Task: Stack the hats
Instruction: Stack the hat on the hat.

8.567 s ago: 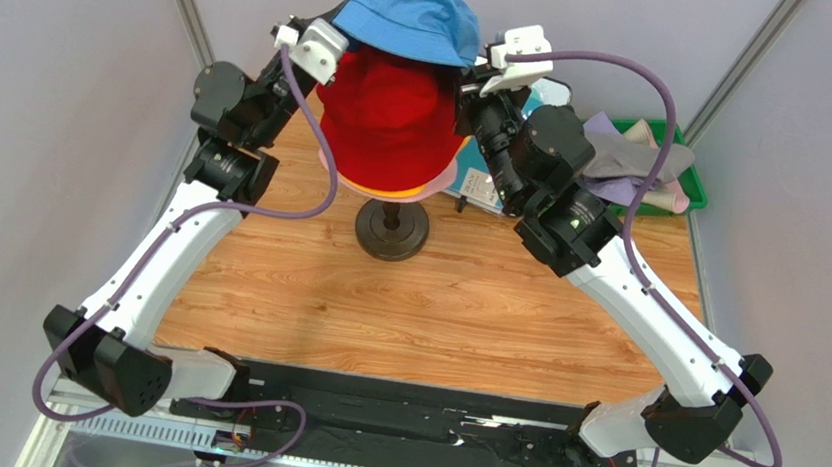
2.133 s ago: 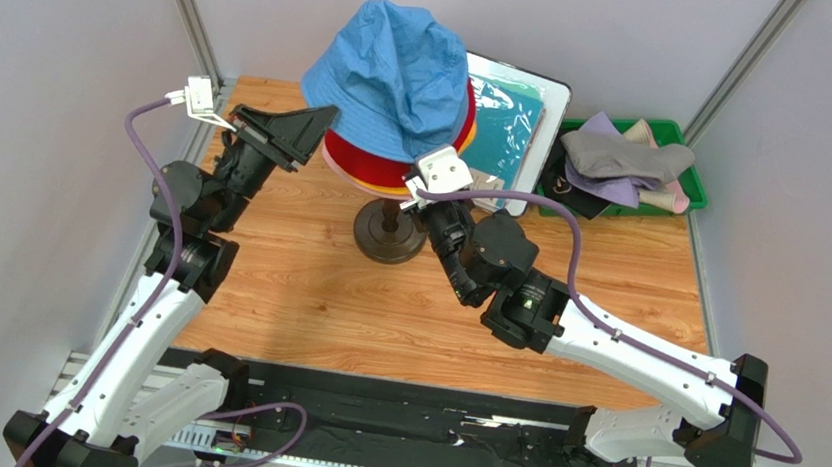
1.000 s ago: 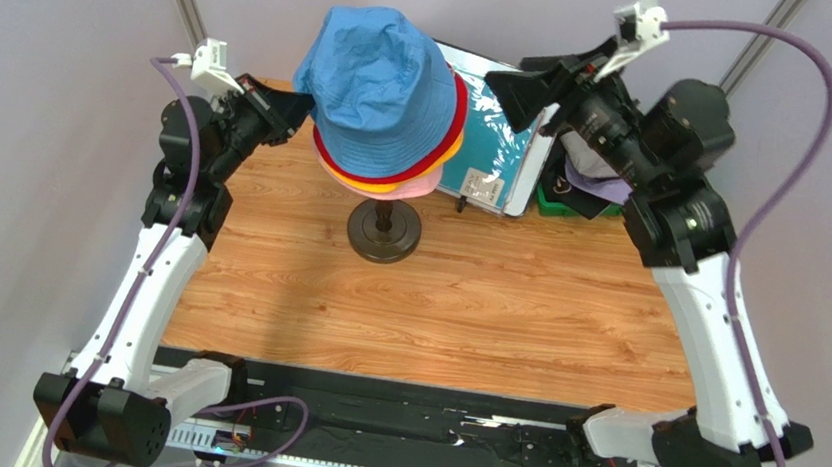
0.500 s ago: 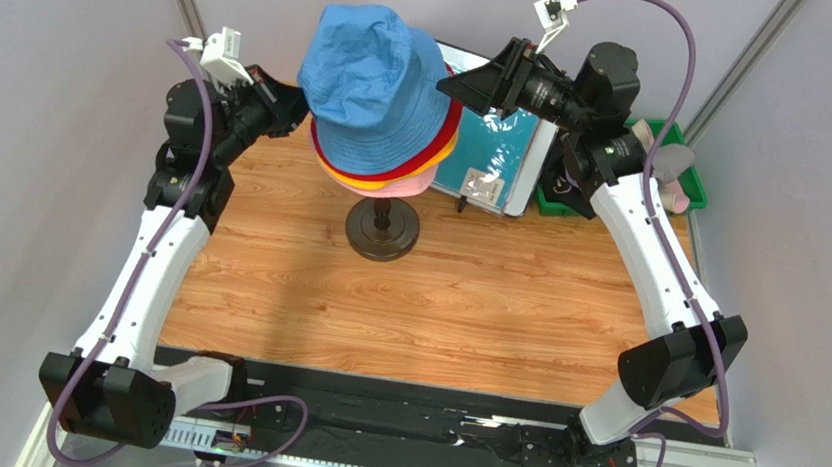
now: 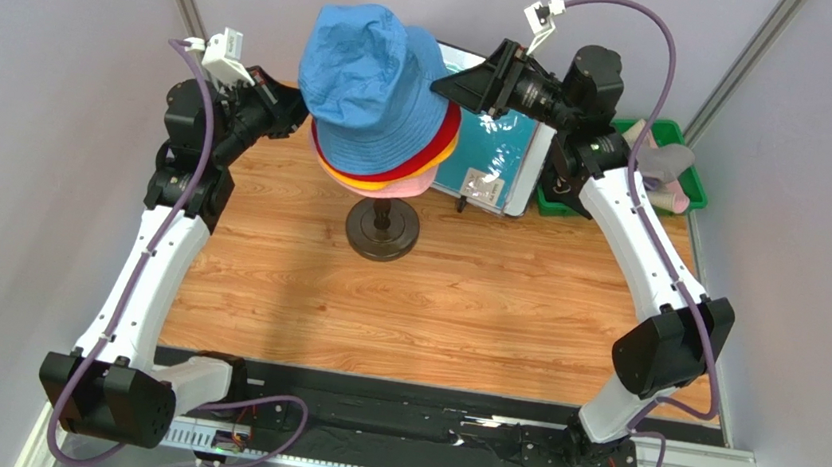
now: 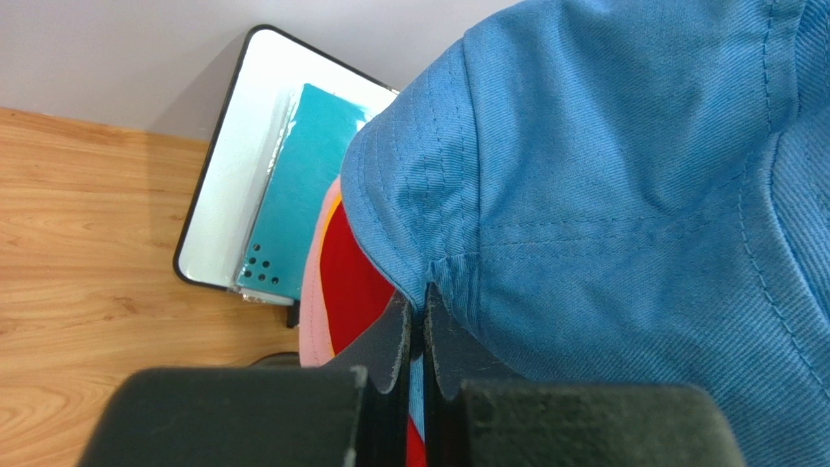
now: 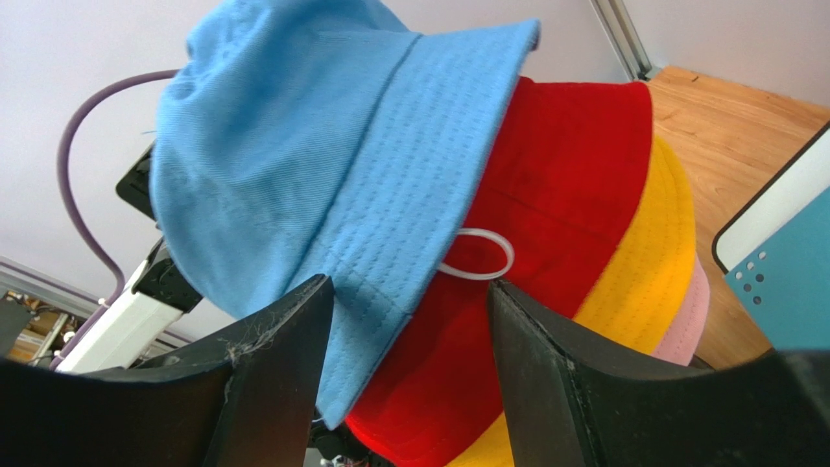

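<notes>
A blue hat (image 5: pixel 374 83) tops a stack of a red hat (image 5: pixel 448 129), an orange-yellow hat (image 5: pixel 381 187) and a pink hat (image 5: pixel 415 189) on a stand. My left gripper (image 5: pixel 294 112) is at the stack's left side, shut on the blue hat's brim (image 6: pixel 458 243), with the cloth pinched between its fingertips. My right gripper (image 5: pixel 443 86) is at the stack's right side and open. In the right wrist view the blue hat's brim edge (image 7: pixel 390 263) hangs between its fingers (image 7: pixel 282 331) over the red hat (image 7: pixel 565 195), and neither pad presses it.
The stand's dark round base (image 5: pixel 383 229) sits on the wooden table. A teal sheet in a white frame (image 5: pixel 504 149) leans behind the stack. A green bin (image 5: pixel 693 186) at the back right holds more cloth hats (image 5: pixel 666 160), partly hidden by the right arm.
The right arm swung from the back right to the stack's right side, and its gripper has closed in a little around the blue brim. The left gripper kept its hold.
</notes>
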Controlling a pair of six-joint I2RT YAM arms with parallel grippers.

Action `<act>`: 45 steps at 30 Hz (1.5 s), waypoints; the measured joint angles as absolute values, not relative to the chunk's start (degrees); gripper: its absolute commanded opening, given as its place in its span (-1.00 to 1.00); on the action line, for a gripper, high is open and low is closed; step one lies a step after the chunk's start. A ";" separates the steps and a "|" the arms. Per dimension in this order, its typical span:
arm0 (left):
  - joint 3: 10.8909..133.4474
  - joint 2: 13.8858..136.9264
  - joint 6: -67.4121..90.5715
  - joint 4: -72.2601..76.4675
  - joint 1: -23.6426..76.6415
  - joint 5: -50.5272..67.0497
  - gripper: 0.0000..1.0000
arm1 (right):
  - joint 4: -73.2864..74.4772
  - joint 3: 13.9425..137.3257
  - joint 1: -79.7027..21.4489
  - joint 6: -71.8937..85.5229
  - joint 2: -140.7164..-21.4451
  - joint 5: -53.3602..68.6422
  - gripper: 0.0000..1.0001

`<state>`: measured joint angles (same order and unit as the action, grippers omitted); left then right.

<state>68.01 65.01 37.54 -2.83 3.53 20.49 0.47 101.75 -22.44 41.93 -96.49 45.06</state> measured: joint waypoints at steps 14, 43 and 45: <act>68.05 65.01 36.93 -3.01 3.33 20.95 -1.00 | -8.62 98.65 -22.35 49.67 -97.93 45.69 0.25; 68.45 65.01 36.86 -4.01 3.29 21.58 -1.00 | -13.39 97.54 -24.40 51.35 -95.13 44.69 0.17; 68.45 65.01 36.86 -4.05 3.29 21.85 -1.00 | -13.82 97.54 -24.82 51.92 -95.81 44.80 0.15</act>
<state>68.45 65.01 36.86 -4.05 3.29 21.85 -13.82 97.54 -24.82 51.92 -95.81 44.80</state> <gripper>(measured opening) 0.011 0.588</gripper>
